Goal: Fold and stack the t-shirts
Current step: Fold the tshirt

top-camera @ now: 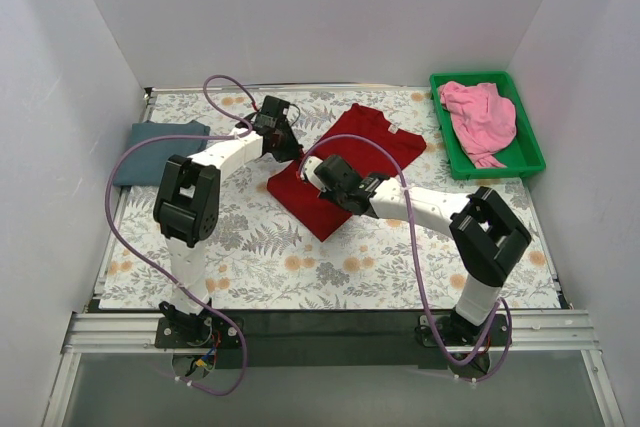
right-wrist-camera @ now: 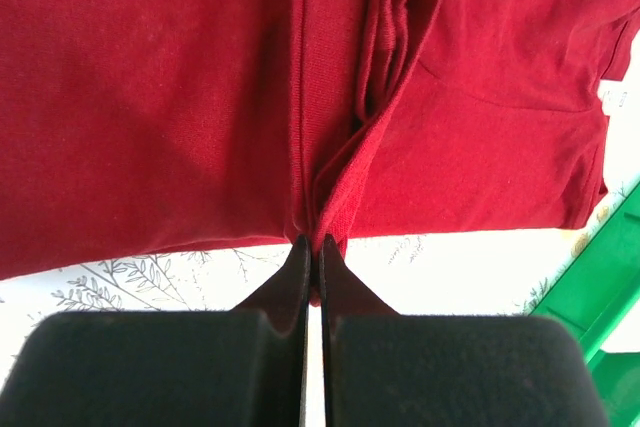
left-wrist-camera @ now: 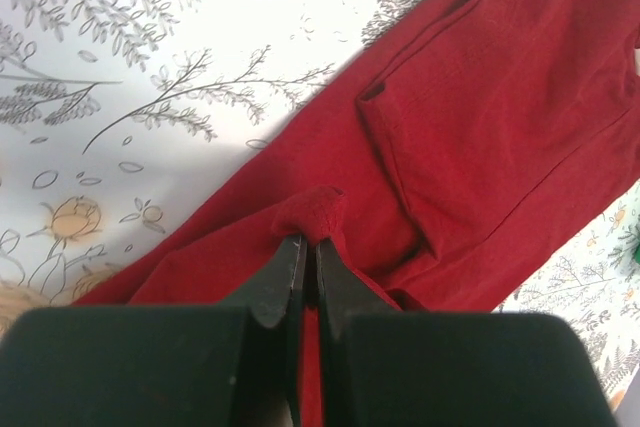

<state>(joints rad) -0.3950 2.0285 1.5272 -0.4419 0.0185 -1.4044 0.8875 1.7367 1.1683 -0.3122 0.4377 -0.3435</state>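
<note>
The dark red t-shirt (top-camera: 345,162) lies partly folded in the middle of the table. My left gripper (top-camera: 283,142) is shut on a pinch of its cloth at the left edge, seen in the left wrist view (left-wrist-camera: 308,240) with red cloth (left-wrist-camera: 480,97) bunched between the fingers. My right gripper (top-camera: 330,184) is shut on a folded edge of the same shirt; the right wrist view (right-wrist-camera: 311,240) shows the pinched red fold (right-wrist-camera: 150,97). A slate blue-grey t-shirt (top-camera: 150,147) lies folded at far left. A pink t-shirt (top-camera: 480,117) is crumpled in the bin.
The green plastic bin (top-camera: 530,152) stands at the back right; its corner shows in the right wrist view (right-wrist-camera: 610,267). The table carries a floral cloth (top-camera: 300,257). White walls close the back and sides.
</note>
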